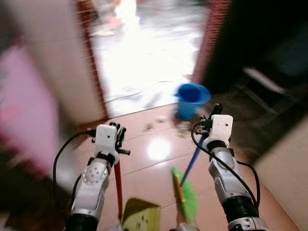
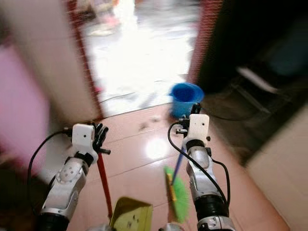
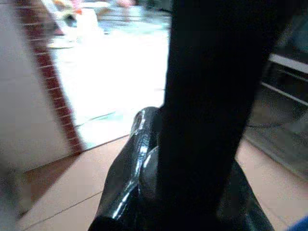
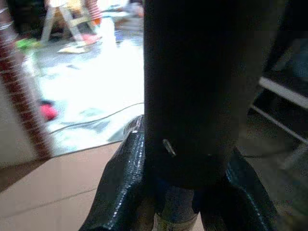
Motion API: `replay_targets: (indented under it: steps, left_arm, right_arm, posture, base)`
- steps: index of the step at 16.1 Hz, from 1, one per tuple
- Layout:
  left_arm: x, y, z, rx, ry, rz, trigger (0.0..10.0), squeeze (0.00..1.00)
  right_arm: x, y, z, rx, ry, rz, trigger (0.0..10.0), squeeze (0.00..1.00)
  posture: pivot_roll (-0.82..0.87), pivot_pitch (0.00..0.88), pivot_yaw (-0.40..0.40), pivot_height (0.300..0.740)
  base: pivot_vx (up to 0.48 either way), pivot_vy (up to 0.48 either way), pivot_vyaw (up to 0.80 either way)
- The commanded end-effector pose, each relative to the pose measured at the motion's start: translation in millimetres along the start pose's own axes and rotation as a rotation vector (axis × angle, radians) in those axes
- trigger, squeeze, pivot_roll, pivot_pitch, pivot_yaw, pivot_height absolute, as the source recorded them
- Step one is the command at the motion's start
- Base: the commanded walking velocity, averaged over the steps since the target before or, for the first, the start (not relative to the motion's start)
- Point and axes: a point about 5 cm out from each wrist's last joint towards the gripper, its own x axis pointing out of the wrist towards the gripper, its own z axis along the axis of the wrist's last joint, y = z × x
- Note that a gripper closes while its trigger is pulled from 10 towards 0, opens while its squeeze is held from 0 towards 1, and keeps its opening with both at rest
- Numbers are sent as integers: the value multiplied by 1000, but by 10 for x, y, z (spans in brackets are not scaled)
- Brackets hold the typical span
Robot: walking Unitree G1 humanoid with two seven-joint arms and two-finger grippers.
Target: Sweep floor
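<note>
A: Where's the green-bristled broom (image 1: pixel 186 193) with the blue stick?

B: Near centre, clamped in the right gripper (image 1: pixel 215 115); its long axis runs from the bristles up and far-right. The left gripper (image 1: pixel 117 137) is clamped on the red handle of the yellow-green dustpan (image 1: pixel 141 215).

A: Risks?

B: The blue plastic bucket (image 1: pixel 191 99) stands just beyond; a wide stroke could topple it.

brooms: 1 (image 1: pixel 185 192) | dustpans: 1 (image 1: pixel 140 215) | buckets: 1 (image 1: pixel 191 99)
</note>
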Motion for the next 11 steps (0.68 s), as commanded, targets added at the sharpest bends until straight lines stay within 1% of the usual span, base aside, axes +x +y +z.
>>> replay_targets:
  steps: [1, 6, 8, 11]
  left_arm:
    - [40, -69, 92, -13, -38, -25, 10000, 0]
    - [64, -84, 112, -17, -44, -25, 10000, 0]
    - [81, -99, 119, -12, -40, -20, 10000, 0]
    - [91, -105, 113, -4, -32, -8, 10000, 0]
  right_arm:
    - [36, -46, 101, -18, -35, -11, 10000, 0]
    - [59, -58, 161, -52, -64, -4, 10000, 0]
    - [66, -33, 222, -116, -101, 21, 10000, 0]
    - [74, -21, 245, -123, -109, 13, 10000, 0]
  posture:
    - [-48, 0, -7, 740]
    - [-50, 0, -5, 740]
    - [-52, 0, -5, 740]
    - [-52, 0, -5, 740]
  base:
    - [379, 0, -525]
    - [413, 0, 0]
    - [426, 0, 0]
    - [425, 0, 0]
